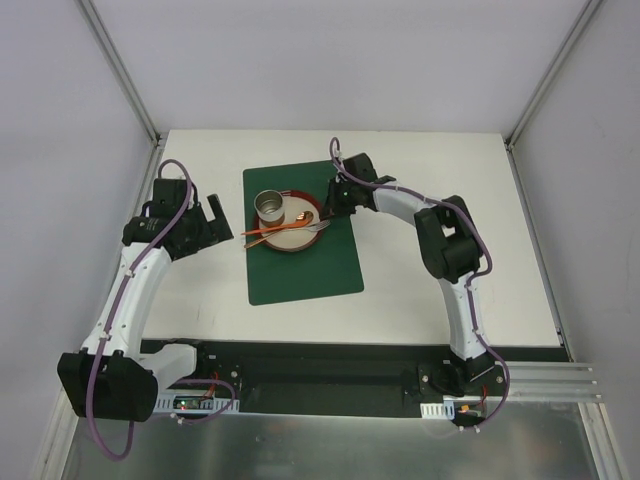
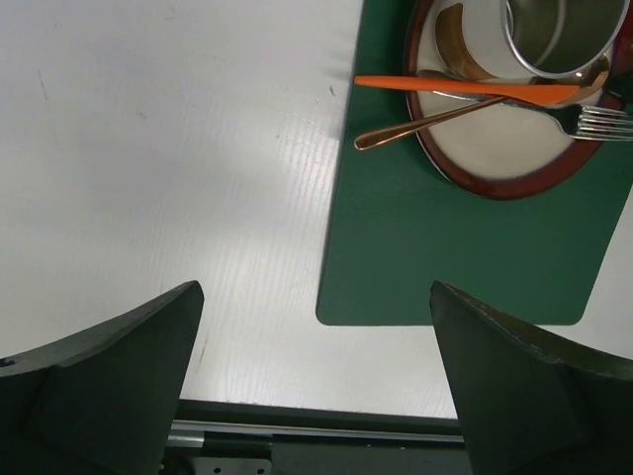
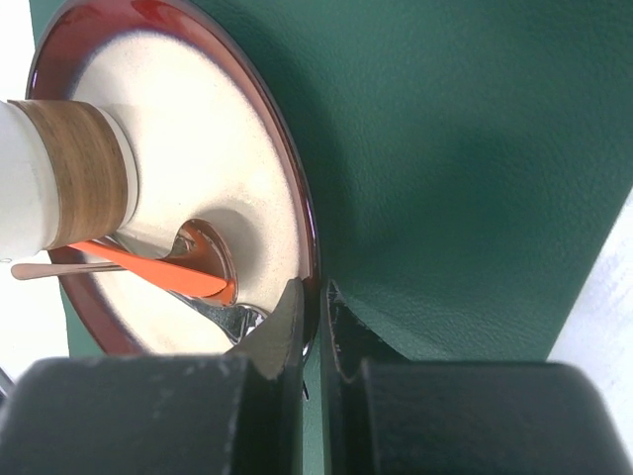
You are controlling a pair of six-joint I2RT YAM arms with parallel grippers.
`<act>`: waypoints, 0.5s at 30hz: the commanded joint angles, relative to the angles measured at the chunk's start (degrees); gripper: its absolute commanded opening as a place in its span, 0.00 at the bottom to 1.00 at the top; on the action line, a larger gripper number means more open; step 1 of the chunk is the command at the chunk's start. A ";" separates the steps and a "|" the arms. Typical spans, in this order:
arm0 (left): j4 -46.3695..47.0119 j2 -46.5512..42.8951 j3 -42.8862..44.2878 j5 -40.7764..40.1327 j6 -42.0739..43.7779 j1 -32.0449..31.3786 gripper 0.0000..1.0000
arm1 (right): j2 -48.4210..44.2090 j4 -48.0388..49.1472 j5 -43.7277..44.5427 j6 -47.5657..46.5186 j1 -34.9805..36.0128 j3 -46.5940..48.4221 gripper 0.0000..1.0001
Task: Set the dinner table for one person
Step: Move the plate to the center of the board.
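Note:
A red-rimmed plate [image 1: 292, 238] with a cream centre lies on the dark green placemat [image 1: 300, 275] on the white dinner table [image 1: 450, 290]. On the plate stand a metal cup [image 1: 270, 208], an orange knife [image 1: 275, 231], a copper spoon [image 1: 262, 241] and a fork [image 1: 316, 227]. My right gripper [image 1: 335, 207] is shut on the plate's right rim; in the right wrist view its jaws [image 3: 315, 292] pinch the rim of the plate [image 3: 198, 129], one inside and one outside. My left gripper [image 1: 213, 222] is open and empty over the bare table [image 2: 148, 148], left of the placemat [image 2: 455, 247].
Aluminium frame posts [image 1: 120, 70] stand at the table's back corners, with grey walls behind. A black rail [image 1: 320, 365] runs along the near edge by the arm bases. The placemat's right edge meets the white table [image 3: 613, 327] close beside my right gripper.

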 commanded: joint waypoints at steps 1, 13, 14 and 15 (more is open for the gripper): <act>-0.96 0.49 -0.05 3.75 -0.92 0.26 0.99 | -5.18 1.33 2.21 -4.03 -1.00 -0.76 0.01; -1.04 2.08 -0.31 6.13 -1.36 0.17 0.99 | -6.76 1.59 4.32 -3.68 -3.01 -2.26 0.01; -0.96 1.99 -0.31 6.04 -1.36 0.26 0.99 | -6.67 1.59 4.32 -3.76 -3.19 -2.08 0.01; -0.96 2.08 -0.14 6.04 -1.45 0.26 0.99 | -6.50 1.59 4.15 -3.68 -3.19 -2.08 0.01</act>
